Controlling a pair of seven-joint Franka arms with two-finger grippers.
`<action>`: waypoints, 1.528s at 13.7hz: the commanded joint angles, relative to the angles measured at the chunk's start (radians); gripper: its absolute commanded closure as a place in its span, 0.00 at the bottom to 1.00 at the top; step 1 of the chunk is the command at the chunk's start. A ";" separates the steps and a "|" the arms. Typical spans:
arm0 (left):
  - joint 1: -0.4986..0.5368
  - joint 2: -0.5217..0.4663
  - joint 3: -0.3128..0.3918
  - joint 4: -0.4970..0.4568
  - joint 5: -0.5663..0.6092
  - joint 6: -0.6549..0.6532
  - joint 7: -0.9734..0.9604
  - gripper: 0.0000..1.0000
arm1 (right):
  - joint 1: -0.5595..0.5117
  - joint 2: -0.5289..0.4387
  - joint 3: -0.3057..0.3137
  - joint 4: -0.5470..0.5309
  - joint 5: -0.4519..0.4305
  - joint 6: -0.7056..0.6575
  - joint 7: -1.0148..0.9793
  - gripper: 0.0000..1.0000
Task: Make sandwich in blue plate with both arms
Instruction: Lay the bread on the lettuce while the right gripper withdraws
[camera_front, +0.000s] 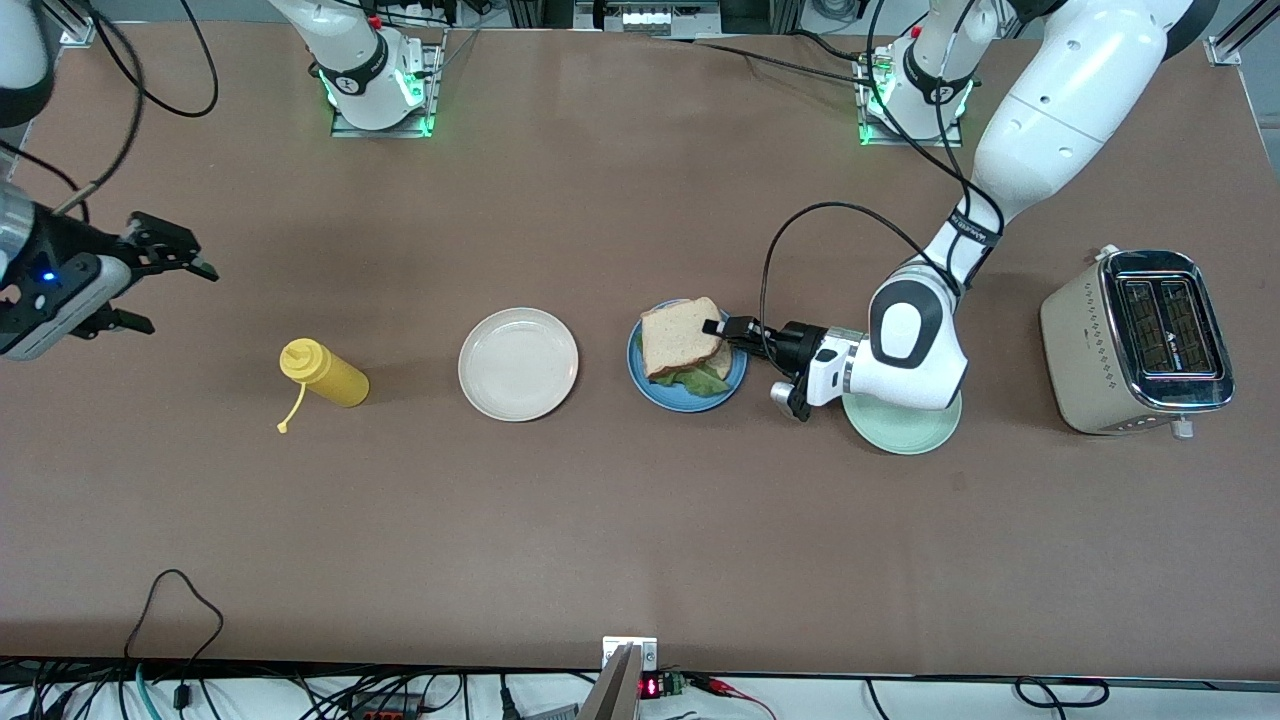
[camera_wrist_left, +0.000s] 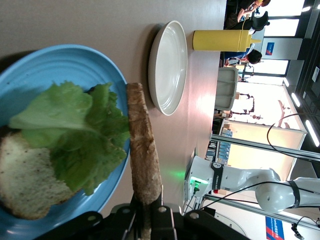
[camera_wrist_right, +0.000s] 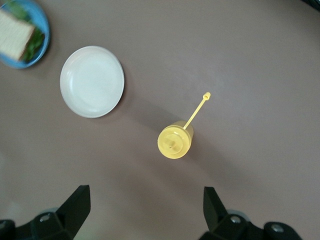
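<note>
The blue plate (camera_front: 645, 385) holds a bottom bread slice (camera_wrist_left: 25, 182) with a green lettuce leaf (camera_front: 700, 381) on it. My left gripper (camera_front: 722, 328) is shut on the edge of the top bread slice (camera_front: 680, 335) and holds it tilted over the lettuce and plate. In the left wrist view the held slice (camera_wrist_left: 144, 150) stands edge-on beside the lettuce (camera_wrist_left: 80, 135) on the blue plate (camera_wrist_left: 60, 60). My right gripper (camera_front: 165, 255) is open and empty, up over the right arm's end of the table, where it is moving.
A cream-white plate (camera_front: 518, 363) lies beside the blue plate toward the right arm's end, then a yellow squeeze bottle (camera_front: 325, 374). A mint-green plate (camera_front: 905, 425) lies under the left arm's wrist. A toaster (camera_front: 1140, 340) stands at the left arm's end.
</note>
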 joint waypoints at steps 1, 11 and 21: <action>0.005 0.025 -0.006 0.009 -0.035 0.025 0.057 0.82 | 0.077 -0.054 -0.005 -0.029 -0.059 0.007 0.291 0.00; 0.106 -0.164 0.017 0.014 0.421 -0.056 0.016 0.00 | 0.127 -0.089 -0.014 0.051 -0.148 0.004 0.766 0.00; 0.146 -0.274 0.015 0.356 1.007 -0.524 -0.327 0.00 | 0.093 -0.140 -0.030 0.013 -0.110 -0.035 0.672 0.00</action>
